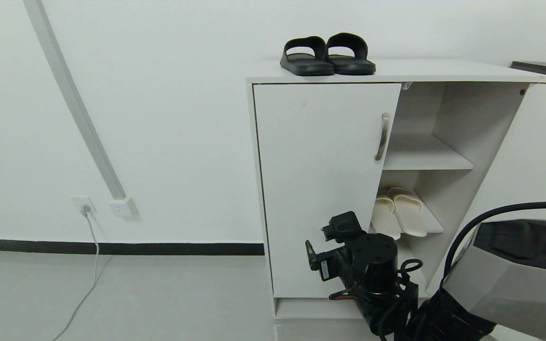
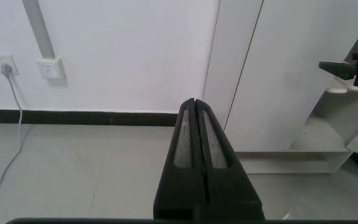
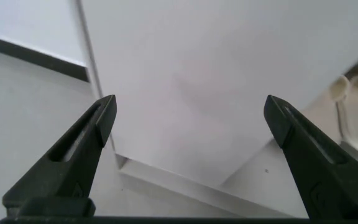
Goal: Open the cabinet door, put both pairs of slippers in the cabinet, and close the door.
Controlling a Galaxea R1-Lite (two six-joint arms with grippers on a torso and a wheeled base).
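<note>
White wall (image 1: 168, 118) and grey floor (image 1: 150, 293) frame a white cabinet (image 1: 396, 71) with two doors: the left door (image 1: 320, 189) shut, the right door (image 1: 538, 151) swung open; I count two pairs of slippers, the black pair (image 1: 327, 56) on the cabinet's top, the cream pair (image 1: 400, 211) on the lower shelf (image 1: 436, 225) inside; my right end effector (image 3: 189, 102) sits low before the shut door, fingers spread wide, empty; my left end effector (image 2: 194, 109) faces the wall beside the cabinet, fingers pressed together on nothing.
</note>
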